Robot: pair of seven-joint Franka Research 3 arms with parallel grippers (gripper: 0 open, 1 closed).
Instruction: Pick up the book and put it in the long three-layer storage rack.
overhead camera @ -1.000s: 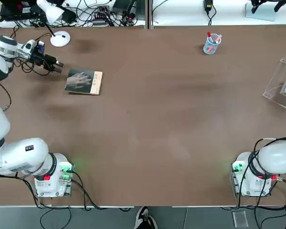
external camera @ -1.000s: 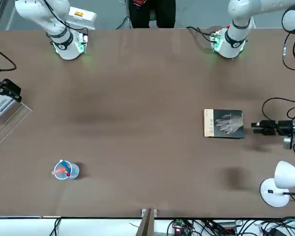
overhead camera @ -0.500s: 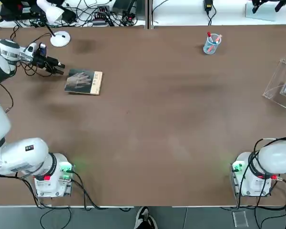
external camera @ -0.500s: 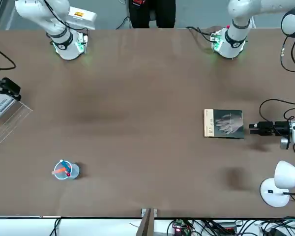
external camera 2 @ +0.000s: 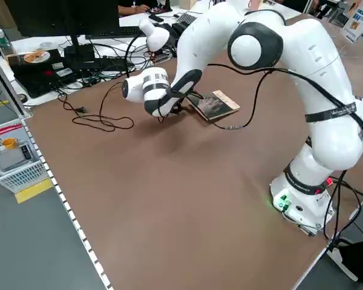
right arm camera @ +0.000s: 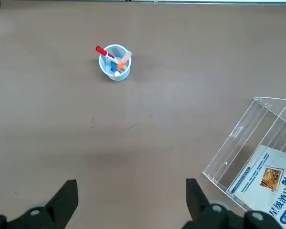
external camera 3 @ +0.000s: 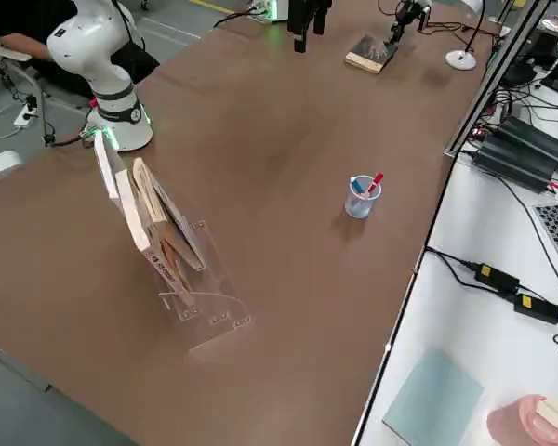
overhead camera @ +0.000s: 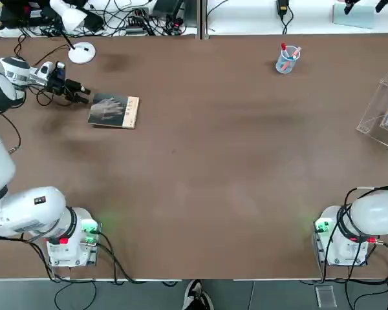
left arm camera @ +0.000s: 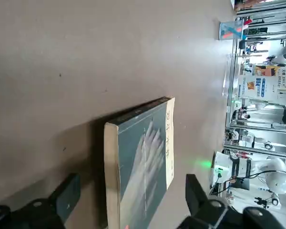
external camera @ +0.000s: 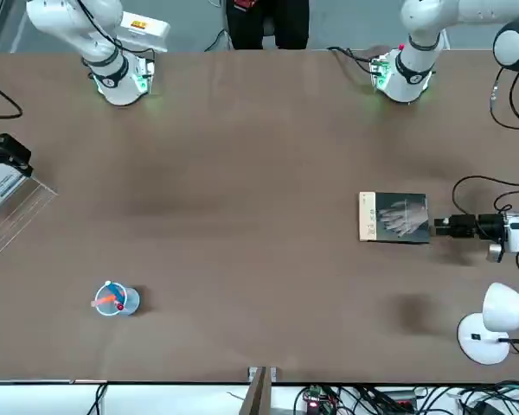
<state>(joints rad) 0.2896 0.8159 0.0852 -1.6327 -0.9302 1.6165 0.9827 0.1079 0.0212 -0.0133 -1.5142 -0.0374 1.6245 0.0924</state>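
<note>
Top view, flat rectangular book (overhead camera: pixel 108 110), open gripper (overhead camera: pixel 78 92)

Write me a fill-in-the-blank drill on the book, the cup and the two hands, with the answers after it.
1. The book shows a pale ______ on its dark cover.
2. The hand nearer the book is the robot's ______ one.
3. Pens stand in the small ______ on the table.
4. The right hand has its two fingers ______, with nothing between them.

Missing words: hand image; left; cup; open.
</note>
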